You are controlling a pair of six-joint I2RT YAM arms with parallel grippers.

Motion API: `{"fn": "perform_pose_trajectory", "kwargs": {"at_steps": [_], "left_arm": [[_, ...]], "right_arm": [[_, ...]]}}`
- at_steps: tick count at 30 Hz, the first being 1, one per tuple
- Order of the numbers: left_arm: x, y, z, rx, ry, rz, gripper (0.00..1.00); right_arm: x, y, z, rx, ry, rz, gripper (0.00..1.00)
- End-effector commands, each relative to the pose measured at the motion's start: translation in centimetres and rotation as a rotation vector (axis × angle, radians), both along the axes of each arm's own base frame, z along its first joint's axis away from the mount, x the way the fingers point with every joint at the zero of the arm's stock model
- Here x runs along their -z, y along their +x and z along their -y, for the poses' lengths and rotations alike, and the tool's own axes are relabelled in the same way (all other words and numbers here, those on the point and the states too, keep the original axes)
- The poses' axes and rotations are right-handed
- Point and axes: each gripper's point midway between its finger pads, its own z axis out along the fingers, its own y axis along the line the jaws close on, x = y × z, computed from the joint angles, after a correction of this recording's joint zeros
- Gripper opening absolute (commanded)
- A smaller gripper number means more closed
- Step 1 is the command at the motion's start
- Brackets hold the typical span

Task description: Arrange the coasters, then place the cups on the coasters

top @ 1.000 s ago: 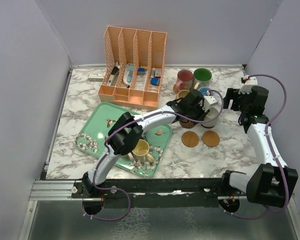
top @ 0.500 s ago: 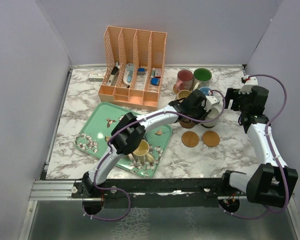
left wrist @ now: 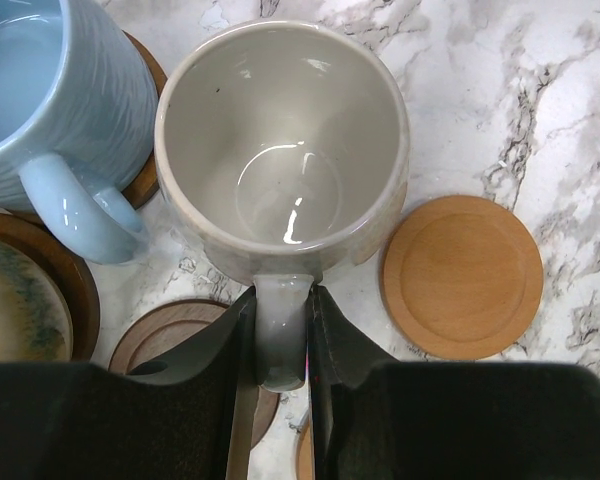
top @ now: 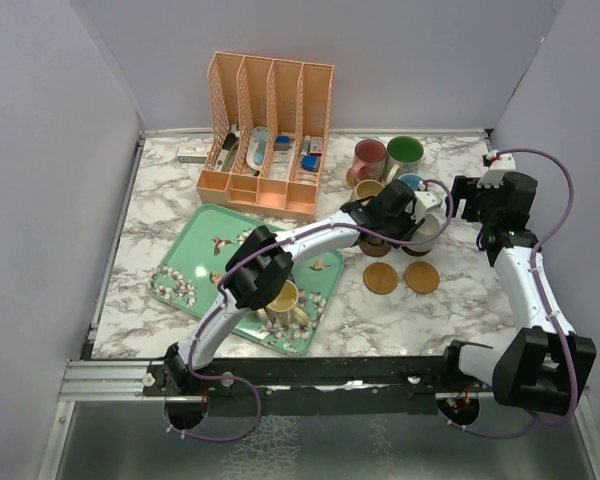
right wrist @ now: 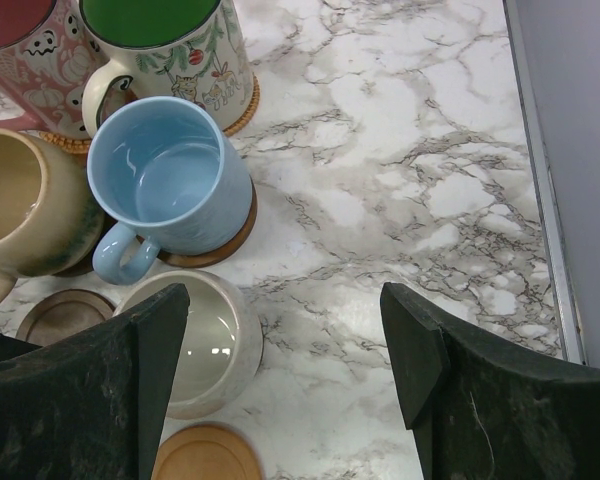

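On the marble table, the green tray at 9 o'clock carries a yellow mug that stands on no coaster. Most of the mugs crowd at 1 o'clock.

There my left pincer is closed narrow on the handle of the cream mug, its mouth upright. I cannot tell whether its base rests on the coaster beneath or hangs just above it. The blue mug stands on its own coaster just beside it, at 9 o'clock in my wrist view.

My right pincer hangs wide and empty to the right of the cluster.

I judge this the placing step. A bare light coaster lies at 4 o'clock of the mug, and a dark coaster at 7, partly under my fingers. Next I must set the mug down on the dark coaster beneath it, clear of the blue mug, then let go.
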Motion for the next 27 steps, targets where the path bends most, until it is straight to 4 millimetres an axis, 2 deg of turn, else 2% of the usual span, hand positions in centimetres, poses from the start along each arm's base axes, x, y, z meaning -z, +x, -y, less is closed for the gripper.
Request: {"fn": "perform_pose_trajectory", "kwargs": {"at_steps": [1, 11, 16, 19, 27], "left_arm": [[-4.6, 1.0, 2.4, -0.009, -0.12, 0.074, 0.0], [-3.6, 0.6, 1.9, -0.022, -0.098, 0.056, 0.0], [-3.3, 0.1, 1.7, -0.024, -0.087, 0.051, 0.05], [-3.0, -0.3, 1.6, -0.024, -0.077, 0.046, 0.22], [-3.1, -0.7, 1.2, -0.037, -0.071, 0.038, 0.33]], "right_arm": [[-2.3, 0.3, 0.2, 0.001, -0.011, 0.065, 0.79], [-2.2, 0.4, 0.0, -0.008, -0.008, 0.062, 0.79], [-2.2, 0.3, 0.0, -0.008, -0.01, 0.064, 0.79], [-2.3, 0.3, 0.0, -0.01, -0.01, 0.066, 0.79], [-2.4, 0.3, -0.1, -0.012, -0.009, 0.068, 0.79]]}}
